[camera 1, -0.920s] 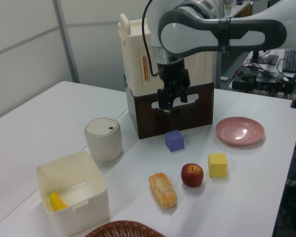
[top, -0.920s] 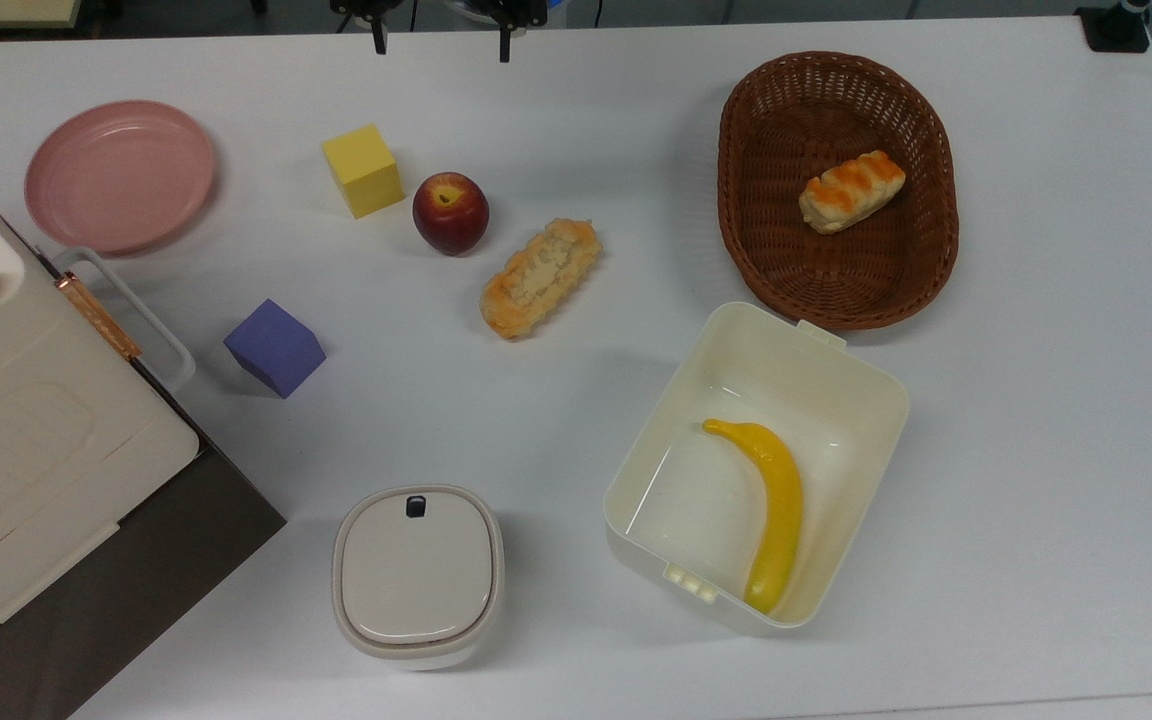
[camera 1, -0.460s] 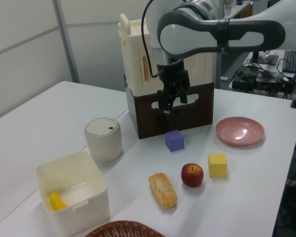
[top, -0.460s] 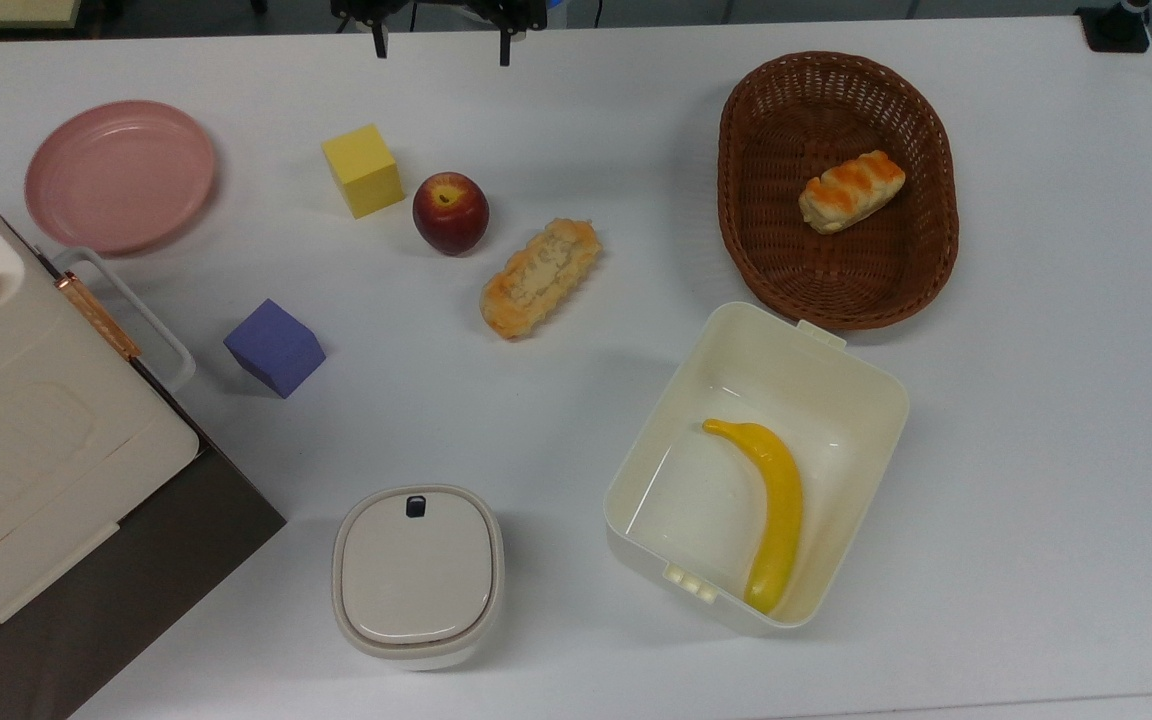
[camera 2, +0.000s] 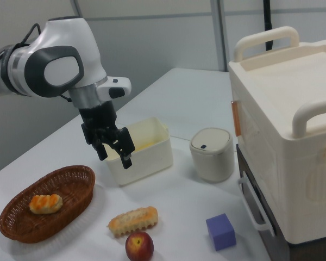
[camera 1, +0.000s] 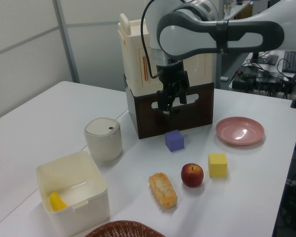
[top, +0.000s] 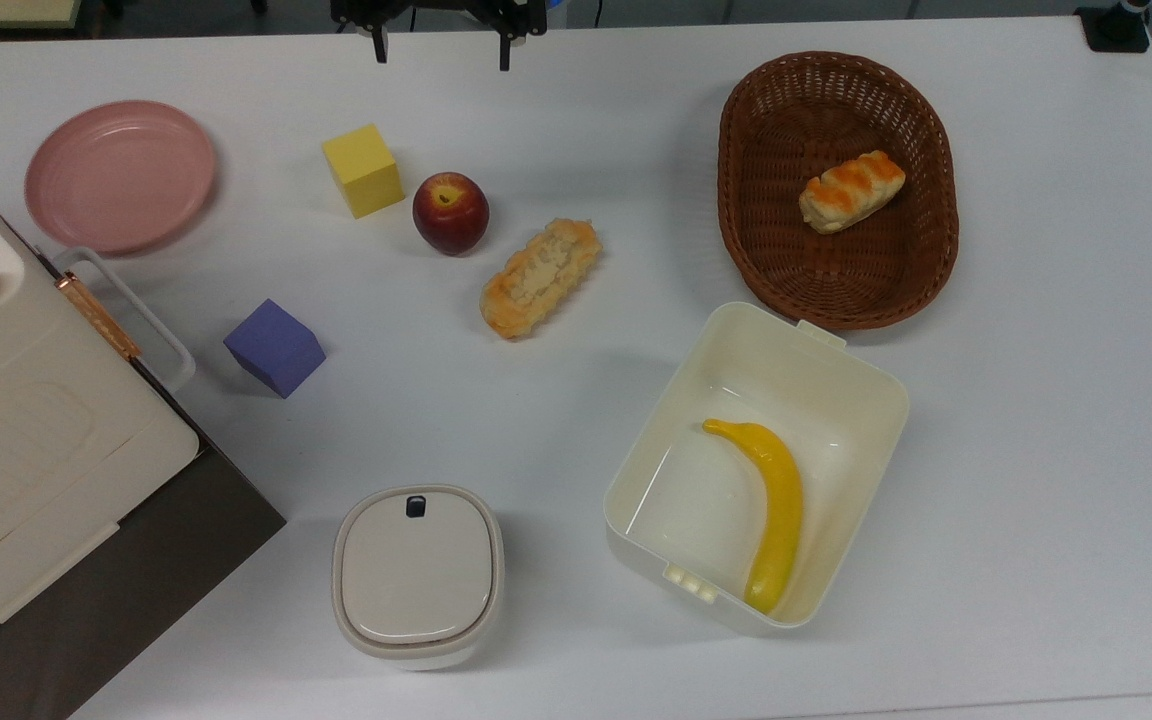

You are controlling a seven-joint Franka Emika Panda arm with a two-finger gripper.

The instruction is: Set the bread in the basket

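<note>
Gripper (camera 2: 115, 152) raised above table, jaws apart and empty, bread (camera 2: 133, 220) below beside apple (camera 2: 139, 245), basket (camera 2: 19, 217) at the right view's left

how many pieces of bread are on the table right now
2. The long bread lies on the table beside the apple; a shorter striped roll sits inside the basket.

Woven wicker basket (top: 921, 262); crumbly bread (top: 540, 277); glossy plastic box (top: 866, 379)
</note>
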